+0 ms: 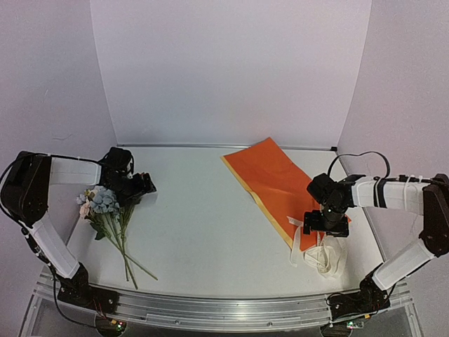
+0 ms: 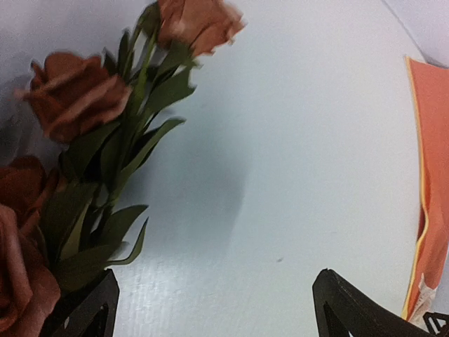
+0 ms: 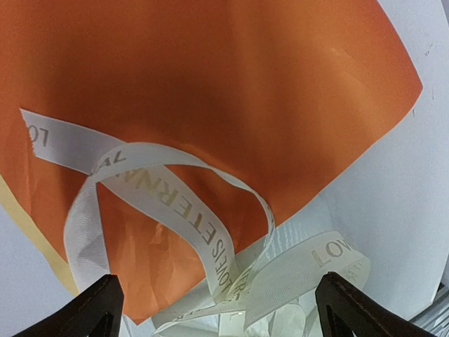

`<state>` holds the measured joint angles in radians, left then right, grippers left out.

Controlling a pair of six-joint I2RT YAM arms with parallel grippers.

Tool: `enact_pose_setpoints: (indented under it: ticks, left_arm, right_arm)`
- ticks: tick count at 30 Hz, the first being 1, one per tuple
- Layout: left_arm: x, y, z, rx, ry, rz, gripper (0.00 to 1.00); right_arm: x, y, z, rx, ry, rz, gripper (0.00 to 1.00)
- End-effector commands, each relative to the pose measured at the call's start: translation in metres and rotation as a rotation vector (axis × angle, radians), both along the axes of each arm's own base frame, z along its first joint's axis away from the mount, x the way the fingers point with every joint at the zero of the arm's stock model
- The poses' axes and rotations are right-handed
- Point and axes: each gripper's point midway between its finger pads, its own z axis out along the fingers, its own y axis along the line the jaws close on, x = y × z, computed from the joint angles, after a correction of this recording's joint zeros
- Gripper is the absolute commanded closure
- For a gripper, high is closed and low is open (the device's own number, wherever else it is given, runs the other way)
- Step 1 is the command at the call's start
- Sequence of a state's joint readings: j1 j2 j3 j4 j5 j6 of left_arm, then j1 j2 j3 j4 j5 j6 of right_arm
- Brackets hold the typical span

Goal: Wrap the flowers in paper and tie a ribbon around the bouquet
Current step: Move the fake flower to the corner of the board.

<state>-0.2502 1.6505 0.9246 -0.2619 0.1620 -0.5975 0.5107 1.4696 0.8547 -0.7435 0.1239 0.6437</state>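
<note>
A: Where do the task's things lie?

B: In the top view the flowers (image 1: 111,221) lie flat at the left of the frame on the table (image 1: 203,225), blooms toward the back, stems running to the lower edge. The orange paper (image 1: 273,175) lies spread at the right, well apart from them, its paler reverse showing along 1 edge. The ribbon (image 1: 326,258) is heaped at the lower right. The right wrist view shows a loose end and a loop of it lying on the paper's near corner.

A: And the 2 pincers?

B: Both gape wide and hold nothing. The left pincer (image 1: 142,187) hangs just beside the blooms. In its own view leaves crowd 1 finger (image 2: 91,309), though I cannot tell if they touch. The right pincer (image 1: 326,226) hovers where ribbon meets paper.

A: So which step is this?

B: The very first, I judge: nothing is wrapped or tied, and the flowers must get onto the paper.

A: What does the next move call for?

B: Probably the left pincer dropping to the thin stems below the blooms and closing on the whole bunch, not 1 stem, then carrying it across. The right would do well to lift the ribbon off the paper first, or it may get rolled in
</note>
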Motion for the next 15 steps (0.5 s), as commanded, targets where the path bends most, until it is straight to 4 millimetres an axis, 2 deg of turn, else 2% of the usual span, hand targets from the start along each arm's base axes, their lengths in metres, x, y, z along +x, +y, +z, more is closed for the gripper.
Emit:
enact_pose_setpoints:
  ticks: [1,6,9,13,15]
  left_arm:
    - [0.030,-0.052,0.055,-0.078,-0.138,-0.107,0.00]
    - [0.051,-0.128,0.073,-0.174,-0.180,-0.185,0.00]
    - [0.061,-0.171,0.079,-0.251,-0.190,-0.219,0.00]
    - [0.065,-0.234,0.077,-0.323,-0.180,-0.287,0.02]
    - [0.062,-0.260,0.064,-0.363,-0.147,-0.294,0.05]
  right_arm:
    - [-0.003,-0.003,-0.006,0.024,-0.027,-0.063,0.02]
    - [-0.005,-0.011,-0.018,0.010,-0.030,-0.120,0.07]
    - [-0.008,-0.017,-0.026,0.009,-0.037,-0.168,0.14]
    - [-0.011,-0.023,-0.032,0.007,-0.043,-0.206,0.26]
    - [-0.012,-0.024,-0.034,0.005,-0.045,-0.217,0.33]
